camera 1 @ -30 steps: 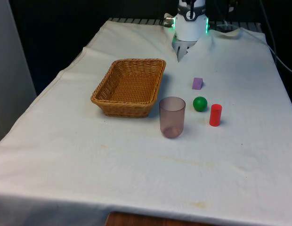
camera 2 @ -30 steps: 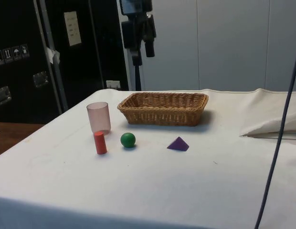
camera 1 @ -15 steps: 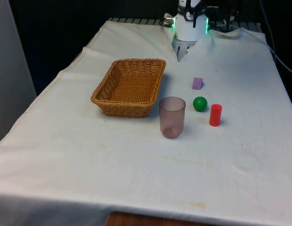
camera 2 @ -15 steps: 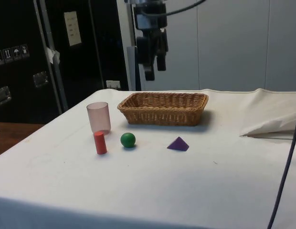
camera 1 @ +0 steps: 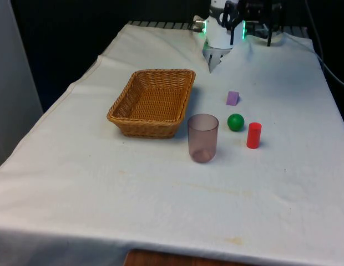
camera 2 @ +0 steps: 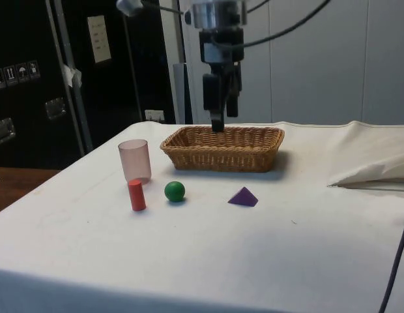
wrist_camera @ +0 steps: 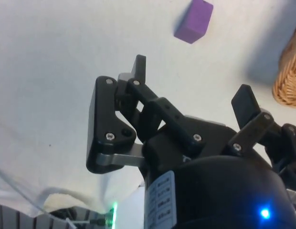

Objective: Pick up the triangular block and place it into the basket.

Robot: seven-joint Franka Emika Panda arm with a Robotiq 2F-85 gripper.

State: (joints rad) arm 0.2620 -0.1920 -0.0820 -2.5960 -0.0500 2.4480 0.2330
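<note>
One white cloth covers the surface (camera 1: 105, 210), the largest thing here, and everything else rests on it. Next in size is the wicker basket (camera 1: 152, 102), a shallow rectangular tray with nothing inside, lying toward the front view's left of the other items. The pincer (camera 2: 221, 116) hangs in the air above the surface, well clear of the cloth; in the side view it appears over the basket's far rim, and in the wrist view its two black fingers (wrist_camera: 138, 71) stand wide apart with nothing between them. A translucent pinkish cup (camera 1: 203, 137) stands upright just beside the basket's near corner. To the front view's right of the cup stands a small red cylinder (camera 1: 253, 135), upright, and near it sits a green ball (camera 1: 235, 122), the two close but apart. Smallest is the purple triangular block (camera 1: 232, 98), lying on the cloth beyond the ball, between the ball and the robot, near the basket's right side but not touching it; it also shows in the wrist view (wrist_camera: 194, 21).
</note>
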